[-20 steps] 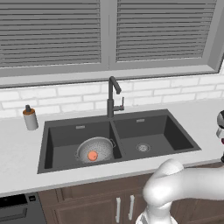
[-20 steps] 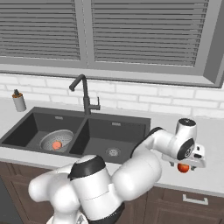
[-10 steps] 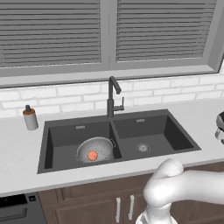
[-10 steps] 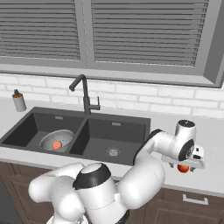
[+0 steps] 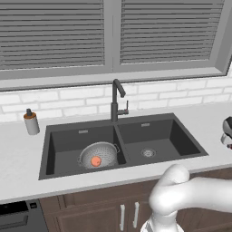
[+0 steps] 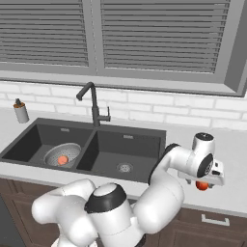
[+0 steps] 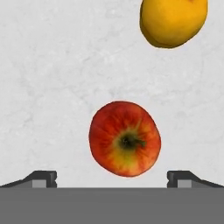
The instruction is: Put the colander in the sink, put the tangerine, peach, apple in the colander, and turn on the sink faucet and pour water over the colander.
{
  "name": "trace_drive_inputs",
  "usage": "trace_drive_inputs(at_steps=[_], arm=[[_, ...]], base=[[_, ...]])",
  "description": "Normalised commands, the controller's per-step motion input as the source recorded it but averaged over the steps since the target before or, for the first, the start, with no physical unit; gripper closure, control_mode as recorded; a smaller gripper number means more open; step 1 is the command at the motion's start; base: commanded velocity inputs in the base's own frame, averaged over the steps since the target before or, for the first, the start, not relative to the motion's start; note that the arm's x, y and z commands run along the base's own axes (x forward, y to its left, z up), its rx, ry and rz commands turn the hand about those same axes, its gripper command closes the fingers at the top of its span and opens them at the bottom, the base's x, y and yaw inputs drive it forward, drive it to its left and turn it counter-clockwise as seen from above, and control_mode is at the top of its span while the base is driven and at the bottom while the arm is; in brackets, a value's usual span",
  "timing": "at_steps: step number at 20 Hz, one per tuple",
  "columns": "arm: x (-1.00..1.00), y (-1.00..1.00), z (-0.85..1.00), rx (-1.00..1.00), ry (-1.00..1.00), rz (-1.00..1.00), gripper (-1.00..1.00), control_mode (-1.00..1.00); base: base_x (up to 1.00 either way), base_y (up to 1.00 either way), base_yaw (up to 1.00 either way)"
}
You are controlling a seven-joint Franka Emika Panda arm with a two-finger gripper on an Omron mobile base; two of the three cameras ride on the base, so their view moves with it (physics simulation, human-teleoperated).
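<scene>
Gripper point(image 7: 112, 177) wide open, empty, over apple point(image 7: 125, 138), tangerine point(image 7: 173, 21) cut off at edge

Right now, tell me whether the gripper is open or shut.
Open: the gripper has its fingertips spread wide either side of the apple on the counter.

Kitchen wall and counter under a shuttered window

A pale speckled counter point(image 5: 18, 154) is backed by white brick tiling point(image 6: 144, 108); grey slatted blinds point(image 5: 54, 31) are closed above, and dark wood cabinets point(image 5: 90, 210) are set below.
</scene>
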Motion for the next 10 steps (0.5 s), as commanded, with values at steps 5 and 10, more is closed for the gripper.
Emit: trace_drive_inputs(at_steps=[5, 10], arm=[[0.16, -0.05, -0.01, 0.02, 0.00, 0.00, -1.00, -1.00], [0.13, -0.13, 0.00, 0.03, 0.00, 0.00, -1.00, -1.00]], base=[[0.00, 0.00, 0.00], [0.00, 0.00, 0.00]])
